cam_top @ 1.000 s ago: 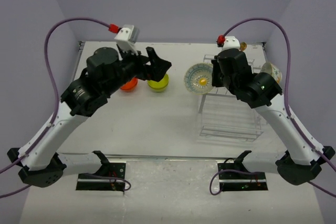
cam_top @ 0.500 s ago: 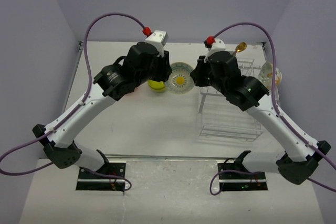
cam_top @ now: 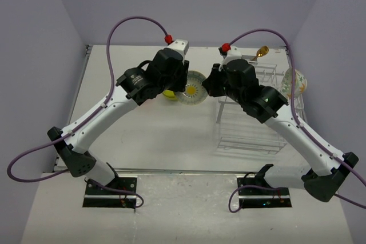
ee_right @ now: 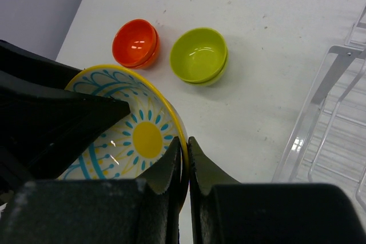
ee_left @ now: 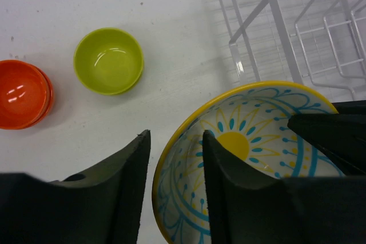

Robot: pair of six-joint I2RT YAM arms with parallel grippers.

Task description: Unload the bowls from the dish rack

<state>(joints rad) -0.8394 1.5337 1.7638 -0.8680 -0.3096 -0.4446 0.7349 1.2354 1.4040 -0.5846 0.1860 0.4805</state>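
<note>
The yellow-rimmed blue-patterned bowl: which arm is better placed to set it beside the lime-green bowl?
Probably left: the left gripper, open, straddles the yellow-rimmed blue-patterned bowl at its rim; the lime-green bowl lies leftward.

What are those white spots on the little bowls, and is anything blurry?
Left wrist view: light glints on the glossy orange bowl and green bowl, both sharp. Right wrist view: same glints; the close-up right claw is soft. Top view: even light, faint shadows.

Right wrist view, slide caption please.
Right end effector pinches patterned bowl by its rim; orange bowl and green bowl beyond.
</note>
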